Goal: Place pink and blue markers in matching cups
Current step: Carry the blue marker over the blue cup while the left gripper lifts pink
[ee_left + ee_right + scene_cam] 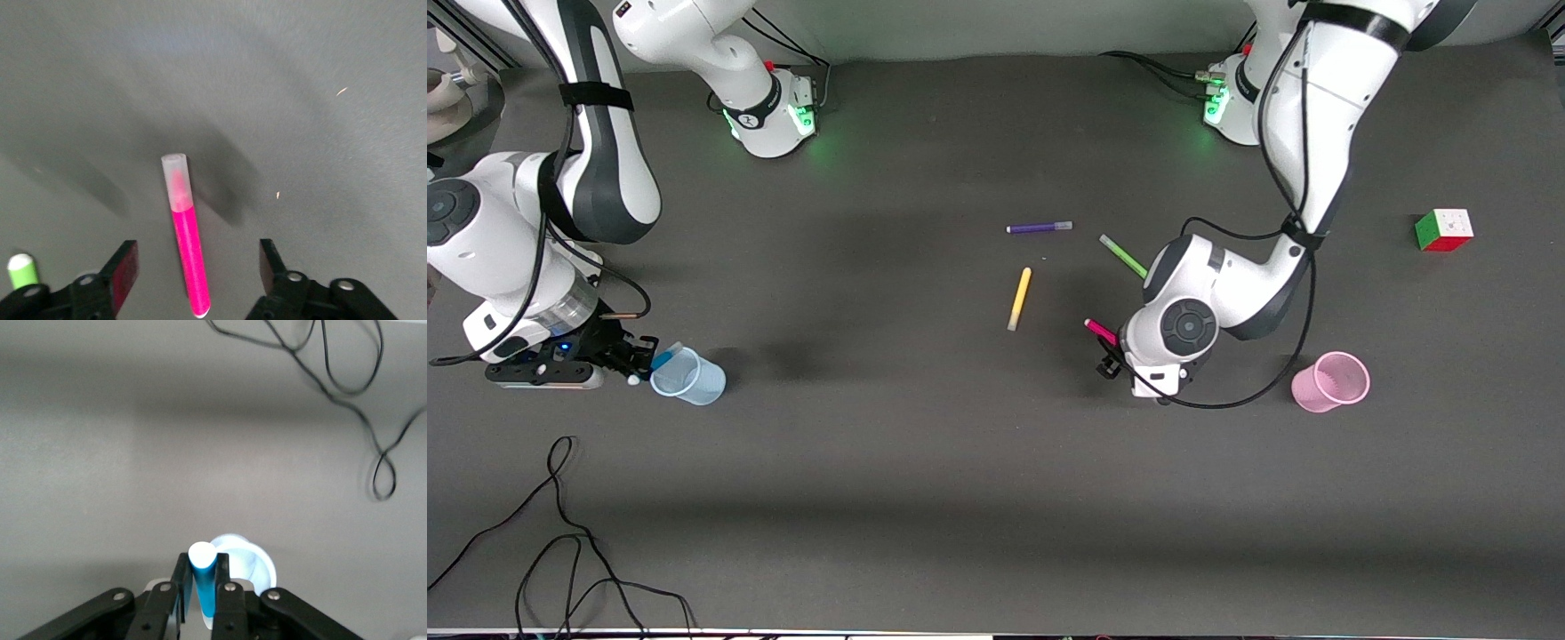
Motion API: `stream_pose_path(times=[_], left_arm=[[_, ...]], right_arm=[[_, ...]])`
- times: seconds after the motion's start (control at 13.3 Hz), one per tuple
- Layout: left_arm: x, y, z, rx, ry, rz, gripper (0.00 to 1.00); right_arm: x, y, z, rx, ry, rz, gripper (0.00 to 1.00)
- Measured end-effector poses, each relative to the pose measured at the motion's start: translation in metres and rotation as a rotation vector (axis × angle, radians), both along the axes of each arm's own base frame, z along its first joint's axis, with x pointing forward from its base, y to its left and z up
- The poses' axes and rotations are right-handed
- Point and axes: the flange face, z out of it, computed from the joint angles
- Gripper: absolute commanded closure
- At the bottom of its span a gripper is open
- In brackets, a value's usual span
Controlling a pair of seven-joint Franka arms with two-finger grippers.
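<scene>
My right gripper (643,357) is shut on the blue marker (665,356), at the rim of the pale blue cup (690,377) near the right arm's end of the table. In the right wrist view the fingers (223,577) clamp the blue marker (203,583) with the blue cup (248,563) just past it. My left gripper (1110,360) is open, low over the pink marker (1100,330), which lies on the table. In the left wrist view the pink marker (187,233) lies between the open fingers (123,273), untouched. The pink cup (1330,381) stands toward the left arm's end.
A purple pen (1039,228), a yellow pen (1019,299) and a green pen (1123,256) lie mid-table; the green pen's end shows in the left wrist view (21,270). A colour cube (1443,230) sits near the left arm's end. Black cables (560,542) lie at the table's front corner.
</scene>
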Motion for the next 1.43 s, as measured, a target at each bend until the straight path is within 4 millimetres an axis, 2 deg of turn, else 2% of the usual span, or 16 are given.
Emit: stream_pose_path(times=[0.08,0.23,0.38,0.68,0.83,0.98,1.13,1.2,1.35,1.43], left_arm=[[-0.002,-0.002,-0.008,-0.002,0.001,0.002,0.39],[-0.006,-0.006,-0.019,-0.003,0.002,0.009,0.7],[-0.005,-0.007,-0.018,-0.004,-0.003,0.014,0.99],[-0.005,-0.007,-0.014,-0.004,-0.004,0.014,1.0],[-0.004,-0.005,-0.014,-0.001,-0.002,0.016,1.0],[0.004,0.001,-0.003,0.015,0.026,0.019,1.0],[0.027,0.026,0.035,0.042,0.094,0.002,1.0],[0.043,0.048,0.063,0.037,0.132,-0.012,1.0],[0.073,0.11,0.118,-0.054,0.196,-0.022,1.0],[0.084,0.146,0.139,-0.12,0.22,-0.019,1.0]], right_arm=[[0.001,-0.003,-0.003,-0.018,-0.022,0.034,1.0],[0.004,-0.014,-0.008,-0.05,-0.052,0.063,1.0],[0.003,-0.027,-0.021,-0.074,-0.07,0.063,1.0],[-0.011,-0.031,-0.053,-0.088,-0.08,0.061,1.0],[-0.013,-0.032,-0.057,-0.081,-0.074,0.052,1.0],[-0.013,-0.031,-0.059,-0.067,-0.074,0.039,0.96],[-0.013,-0.03,-0.061,-0.058,-0.073,0.028,0.53],[-0.013,-0.03,-0.062,-0.057,-0.072,0.028,0.01],[-0.013,-0.029,-0.063,-0.058,-0.07,0.028,0.0],[-0.013,-0.029,-0.063,-0.058,-0.07,0.028,0.0]])
